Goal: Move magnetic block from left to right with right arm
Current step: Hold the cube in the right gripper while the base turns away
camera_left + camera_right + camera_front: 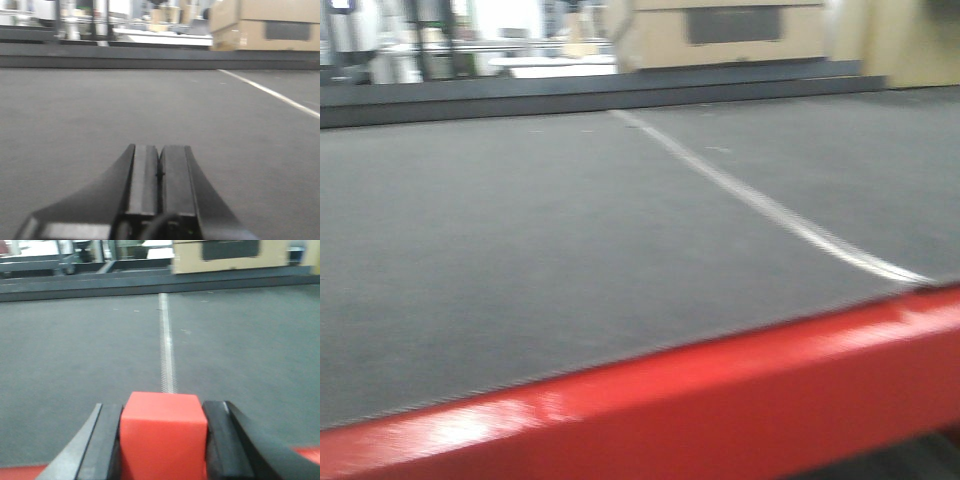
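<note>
Right claw (164, 409) clamped on red block (163, 440), white line (166, 340) ahead; left claw (159, 152) fully closed, empty, low over grey mat (75, 125).

Count, all three views.

- Magnetic block (163, 437): one, a red cube.
- Claws: two, the left claw (160, 150) and the right claw (163, 407).
- Fingers (145, 175): two dark ones on each claw, four in all.
- Bench (520, 430): one.
- Dark mat (520, 250) on it: one.
- White line (770, 208) across the mat: one.
- Glossy red edge strip (770, 385): one.
- Tan cardboard boxes (270, 25) beyond the far edge: at least two.
- Dark panel on the face of one of those boxes: one.
- Remaining background clutter: too blurred to count.
</note>
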`<state>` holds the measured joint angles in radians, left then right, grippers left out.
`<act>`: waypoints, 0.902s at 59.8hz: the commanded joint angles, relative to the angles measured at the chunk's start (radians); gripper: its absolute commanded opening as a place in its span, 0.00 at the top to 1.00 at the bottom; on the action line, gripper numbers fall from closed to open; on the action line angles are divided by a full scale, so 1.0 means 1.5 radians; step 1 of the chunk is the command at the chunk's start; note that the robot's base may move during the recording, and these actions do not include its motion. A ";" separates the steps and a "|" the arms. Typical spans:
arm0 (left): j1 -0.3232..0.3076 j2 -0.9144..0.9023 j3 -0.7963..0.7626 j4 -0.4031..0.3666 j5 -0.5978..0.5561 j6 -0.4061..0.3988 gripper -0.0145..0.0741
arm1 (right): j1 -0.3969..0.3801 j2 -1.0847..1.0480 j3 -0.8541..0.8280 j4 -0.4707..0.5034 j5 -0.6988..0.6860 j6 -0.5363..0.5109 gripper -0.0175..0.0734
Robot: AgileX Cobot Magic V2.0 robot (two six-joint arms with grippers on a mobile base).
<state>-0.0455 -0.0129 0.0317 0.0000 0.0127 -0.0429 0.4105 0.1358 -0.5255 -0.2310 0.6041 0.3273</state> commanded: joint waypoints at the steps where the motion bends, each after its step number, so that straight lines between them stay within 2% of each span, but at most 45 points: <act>1: -0.001 -0.009 0.006 0.000 -0.058 -0.003 0.97 | -0.003 0.008 -0.017 -0.017 -0.057 -0.006 0.55; 54: -0.001 -0.009 0.006 0.000 -0.058 -0.003 0.97 | -0.003 0.008 -0.017 -0.017 -0.057 -0.006 0.55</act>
<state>-0.0455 -0.0129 0.0317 0.0000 0.0127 -0.0429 0.4105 0.1344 -0.5255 -0.2310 0.6041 0.3273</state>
